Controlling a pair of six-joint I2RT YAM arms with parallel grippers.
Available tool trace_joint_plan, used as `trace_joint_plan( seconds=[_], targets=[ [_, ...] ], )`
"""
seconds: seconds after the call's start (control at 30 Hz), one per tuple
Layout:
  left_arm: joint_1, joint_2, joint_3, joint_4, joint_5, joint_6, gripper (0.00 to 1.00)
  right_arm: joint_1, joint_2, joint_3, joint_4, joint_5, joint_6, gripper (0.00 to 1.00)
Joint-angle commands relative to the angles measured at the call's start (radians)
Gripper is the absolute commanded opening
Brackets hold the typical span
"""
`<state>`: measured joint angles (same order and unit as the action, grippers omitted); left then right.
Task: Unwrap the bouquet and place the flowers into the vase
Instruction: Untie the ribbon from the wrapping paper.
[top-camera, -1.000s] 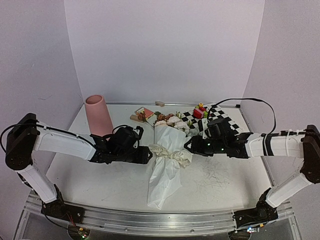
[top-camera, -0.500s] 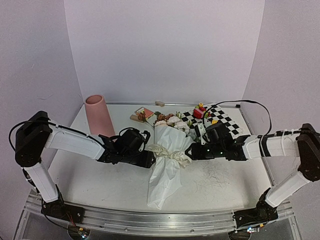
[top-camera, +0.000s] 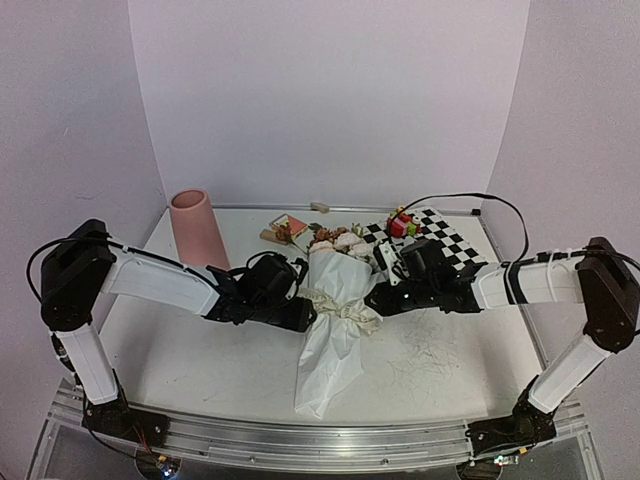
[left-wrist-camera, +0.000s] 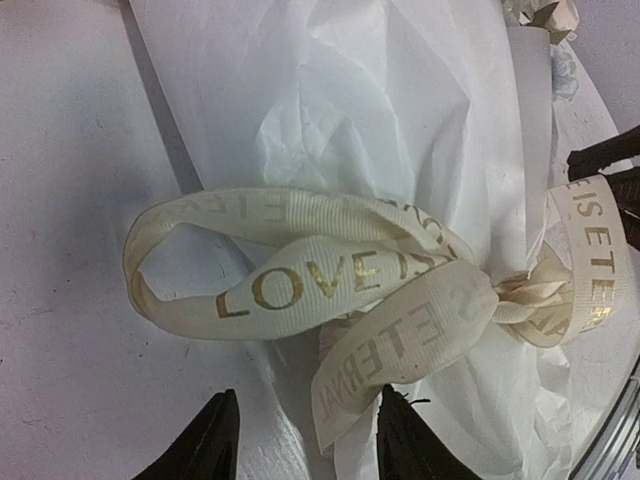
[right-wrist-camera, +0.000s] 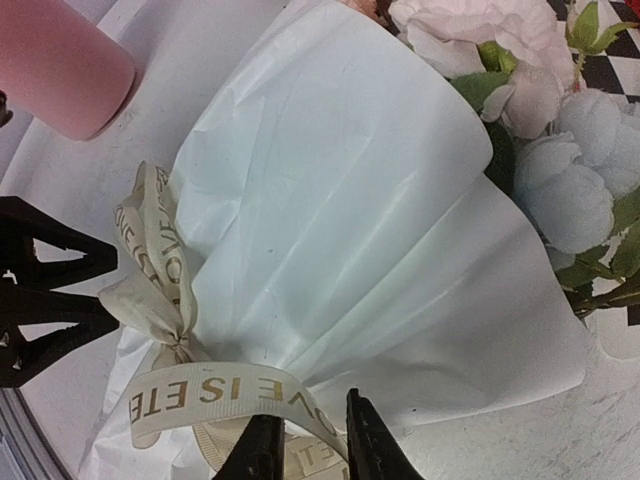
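The bouquet (top-camera: 335, 320) lies mid-table in white paper (right-wrist-camera: 350, 230), its flowers (top-camera: 338, 240) pointing away, with pale pink and blue roses (right-wrist-camera: 590, 180) showing. A cream ribbon (left-wrist-camera: 330, 285) printed in gold is tied in a bow round it. My left gripper (left-wrist-camera: 305, 445) is open at the bow's left side, and a ribbon tail (left-wrist-camera: 400, 340) lies between its fingers, against the right one. My right gripper (right-wrist-camera: 315, 445) has its jaws narrowly apart, with a ribbon loop (right-wrist-camera: 230, 390) crossing between them. The pink vase (top-camera: 197, 232) stands upright at the back left.
A black-and-white checkered mat (top-camera: 450, 245) with small toy blocks (top-camera: 402, 222) lies behind the right arm. A few small objects (top-camera: 285, 230) sit behind the bouquet. The enclosure's walls close in the back and both sides.
Both arms have moved inward to the bow from either side. The right jaws have narrowed round the ribbon loop, and the left jaws have closed a little.
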<state>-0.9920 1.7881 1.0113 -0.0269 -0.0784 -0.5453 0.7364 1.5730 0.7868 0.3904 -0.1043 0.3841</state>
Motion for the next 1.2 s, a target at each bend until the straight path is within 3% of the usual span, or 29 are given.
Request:
trace_joint_plan(
  seconds=[0.0,0.1,0.33,0.63,0.77,0.87,1.17],
  targets=[
    [0.001,0.028,0.049,-0.002,0.002,0.019,0.46,0.003,-0.004,0.028,-0.013,-0.003,-0.022,0.07],
    [0.001,0.034,0.055,-0.003,0.001,0.019,0.46,0.002,-0.028,0.017,-0.019,0.012,-0.017,0.0],
    [0.001,0.042,0.059,-0.002,-0.001,0.018,0.45,0.003,-0.039,0.003,-0.026,0.026,-0.015,0.0],
    [-0.004,0.067,0.062,-0.003,0.011,0.006,0.34,0.002,-0.066,-0.013,-0.03,0.031,0.001,0.0],
    [-0.006,0.073,0.073,-0.003,0.007,0.01,0.21,0.002,-0.07,-0.014,-0.03,0.03,0.004,0.0],
    [-0.007,0.059,0.077,-0.005,-0.012,0.013,0.01,0.002,-0.076,-0.014,-0.032,0.044,0.012,0.0],
    [-0.023,-0.067,0.057,-0.063,-0.117,0.018,0.0,0.001,-0.144,-0.026,-0.065,0.148,0.03,0.0]
  ],
)
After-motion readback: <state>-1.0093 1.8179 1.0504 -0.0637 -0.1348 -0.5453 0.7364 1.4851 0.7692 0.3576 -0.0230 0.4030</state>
